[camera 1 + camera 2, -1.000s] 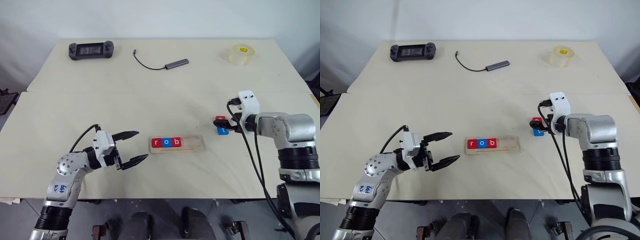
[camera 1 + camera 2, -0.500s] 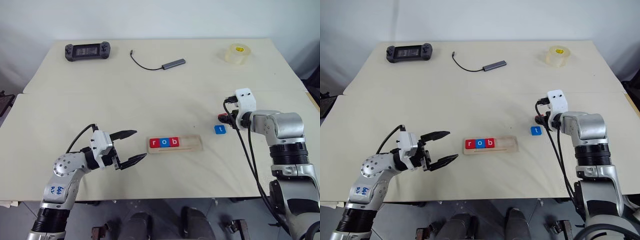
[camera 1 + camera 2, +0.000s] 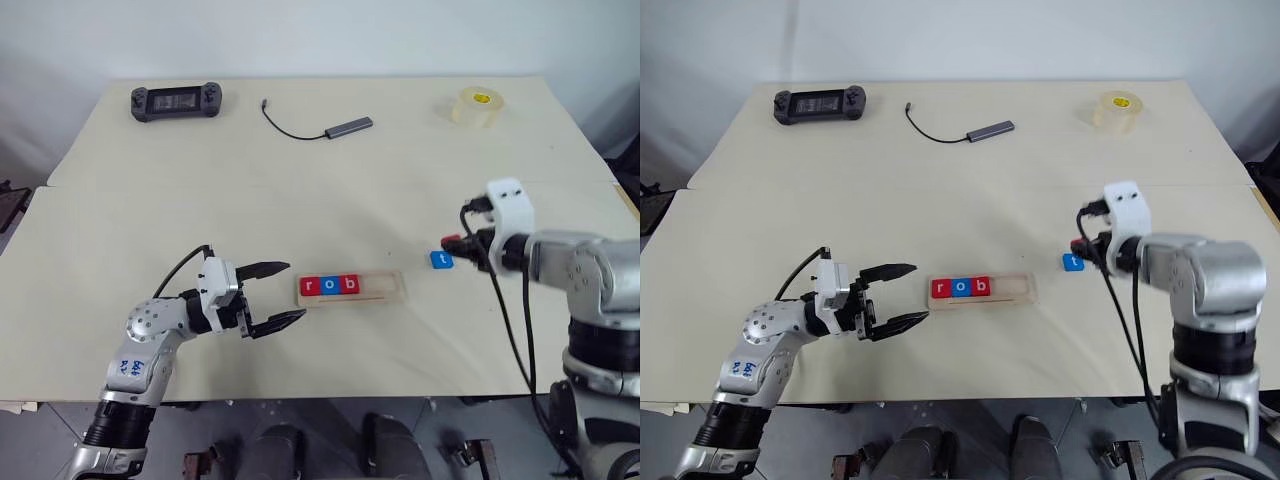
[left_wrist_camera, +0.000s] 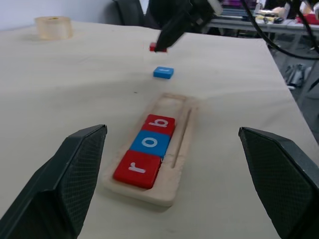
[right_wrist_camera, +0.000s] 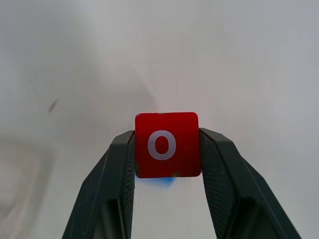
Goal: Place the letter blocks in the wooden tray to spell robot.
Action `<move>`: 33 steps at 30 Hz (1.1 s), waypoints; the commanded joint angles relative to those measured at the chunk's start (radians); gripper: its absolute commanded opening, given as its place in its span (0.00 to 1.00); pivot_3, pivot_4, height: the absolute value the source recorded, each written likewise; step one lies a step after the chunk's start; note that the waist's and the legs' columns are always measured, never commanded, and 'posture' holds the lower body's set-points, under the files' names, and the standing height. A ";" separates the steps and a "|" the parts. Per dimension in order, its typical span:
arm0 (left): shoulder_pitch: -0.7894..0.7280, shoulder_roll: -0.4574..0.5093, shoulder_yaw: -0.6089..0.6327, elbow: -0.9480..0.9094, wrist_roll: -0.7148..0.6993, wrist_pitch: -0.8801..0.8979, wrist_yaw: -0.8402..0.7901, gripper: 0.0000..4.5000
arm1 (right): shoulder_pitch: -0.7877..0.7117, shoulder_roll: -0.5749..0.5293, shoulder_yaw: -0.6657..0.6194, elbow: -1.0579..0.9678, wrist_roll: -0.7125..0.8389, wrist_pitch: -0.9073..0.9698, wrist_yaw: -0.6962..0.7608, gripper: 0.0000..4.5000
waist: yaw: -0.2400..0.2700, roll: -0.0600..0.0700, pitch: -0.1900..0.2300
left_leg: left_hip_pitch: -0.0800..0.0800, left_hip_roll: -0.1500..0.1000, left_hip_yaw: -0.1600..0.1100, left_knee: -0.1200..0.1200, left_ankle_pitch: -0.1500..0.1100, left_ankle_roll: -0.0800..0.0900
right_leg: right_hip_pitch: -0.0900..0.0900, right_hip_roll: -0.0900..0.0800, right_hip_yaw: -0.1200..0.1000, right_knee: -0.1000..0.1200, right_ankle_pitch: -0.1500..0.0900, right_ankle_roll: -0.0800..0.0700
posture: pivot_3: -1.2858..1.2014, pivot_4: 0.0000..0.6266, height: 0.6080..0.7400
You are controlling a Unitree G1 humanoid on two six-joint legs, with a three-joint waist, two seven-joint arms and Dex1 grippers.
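The wooden tray (image 3: 388,290) lies near the table's front middle. Three letter blocks sit in its left part: a red r (image 3: 308,286), a blue o (image 3: 328,285) and a red b (image 3: 348,284). A blue t block (image 3: 441,259) lies on the table to the tray's right. Just above and beside the t block, my right gripper (image 5: 167,149) is shut on a red o block (image 5: 167,144) and holds it off the table. My left gripper (image 3: 280,296) stands open just left of the tray, its fingers (image 4: 60,179) pointing along it with nothing between them.
At the table's far edge lie a black game controller (image 3: 176,100), a grey USB adapter with its black cable (image 3: 330,126) and a roll of clear tape (image 3: 471,105). A seam runs across the table between its two halves.
My right gripper has closed on the red o block and lifted it away from beside the blue t block. The left gripper has stayed open beside the tray.
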 commanded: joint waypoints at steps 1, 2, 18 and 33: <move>-0.011 0.009 -0.009 -0.007 -0.026 -0.009 -0.062 1.00 | 0.121 0.056 -0.060 -0.174 0.050 0.027 -0.054 0.32 | 0.000 0.000 0.000 | 0.000 0.000 0.000 0.000 0.000 0.000 | 0.000 0.000 0.000 0.000 0.000 0.000 | 0.52 0.24 1.00; -0.014 0.009 -0.011 -0.006 -0.023 -0.012 -0.071 1.00 | 0.155 0.077 -0.066 -0.201 0.059 0.027 -0.069 0.32 | 0.001 0.000 0.000 | 0.000 0.000 0.000 0.000 0.000 0.000 | 0.000 0.000 0.000 0.000 0.000 0.000 | 0.52 0.24 1.00; -0.002 0.014 0.011 -0.034 -0.019 0.006 -0.072 1.00 | 0.206 -0.314 0.037 -0.167 0.199 -0.231 0.278 0.79 | 0.003 0.000 0.000 | 0.001 -0.001 0.000 0.000 0.000 0.001 | 0.001 0.000 0.002 0.000 0.000 0.000 | 0.52 0.24 1.00; 0.006 0.018 0.000 -0.075 -0.016 0.002 -0.072 1.00 | 0.062 -0.399 0.413 0.527 -0.172 -1.393 0.921 0.79 | -0.002 -0.002 0.001 | 0.002 0.000 0.002 -0.001 0.000 0.001 | 0.002 0.000 0.002 -0.003 0.001 0.001 | 0.52 0.24 1.00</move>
